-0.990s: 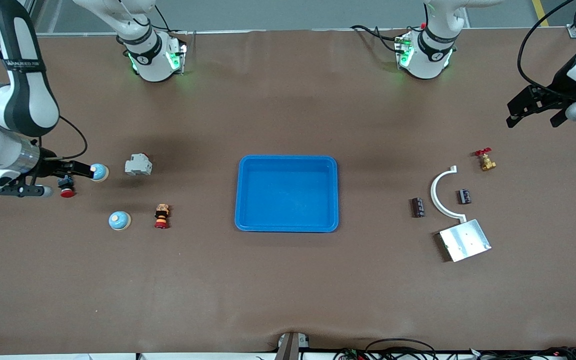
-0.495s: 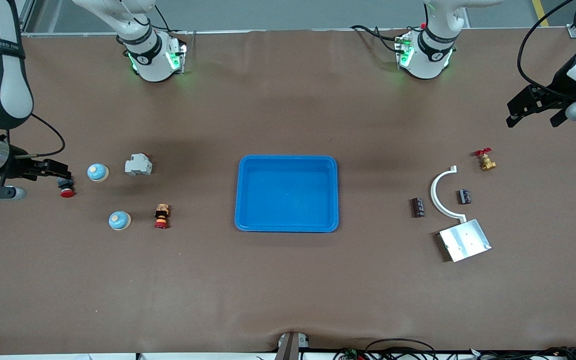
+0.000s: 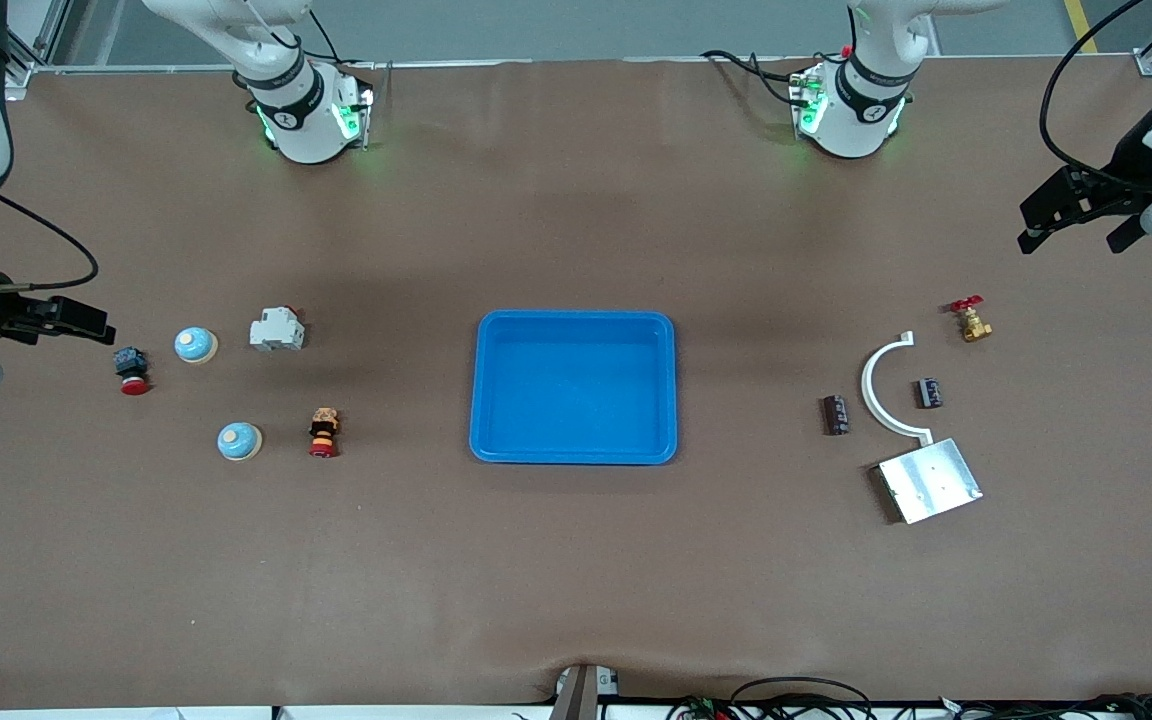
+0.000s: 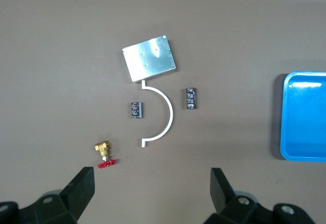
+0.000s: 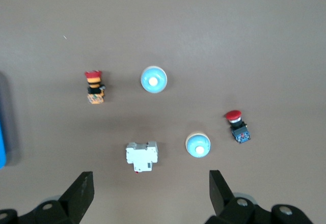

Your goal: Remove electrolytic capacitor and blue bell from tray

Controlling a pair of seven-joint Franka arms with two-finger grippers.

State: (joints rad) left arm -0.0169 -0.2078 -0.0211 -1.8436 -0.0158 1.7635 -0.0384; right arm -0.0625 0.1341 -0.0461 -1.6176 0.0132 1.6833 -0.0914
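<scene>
Left gripper (image 3: 1076,222): mine, up in the air over the bare table at the left arm's end; fingers (image 4: 81,188) spread wide, nothing between them.
Right gripper (image 3: 66,320): mine too, over the table edge at the right arm's end, just beside the red push button (image 3: 132,368); fingers (image 5: 79,193) wide apart and empty.
Capacitors: two dark cylinders lying on the table toward the left arm's end. One capacitor (image 3: 836,414) sits on the tray's side of the white curved bracket (image 3: 881,385); the smaller capacitor (image 3: 927,392) lies inside the bracket's curve. Neither touches the bracket.
Bells: two blue dome bells toward the right arm's end. One bell (image 3: 196,345) stands between the red push button and the grey circuit breaker (image 3: 276,330); the second bell (image 3: 239,441) is nearer the front camera, beside the stacked red and orange switch (image 3: 323,432).
Tray: blue tray (image 3: 488,440) in the middle of the table, holding nothing; both capacitors and both bells lie well apart from it.
Other parts: brass valve with a red handle (image 3: 970,319), farther from the front camera than the bracket; silver metal plate (image 3: 929,480) touching the bracket's nearer end.
</scene>
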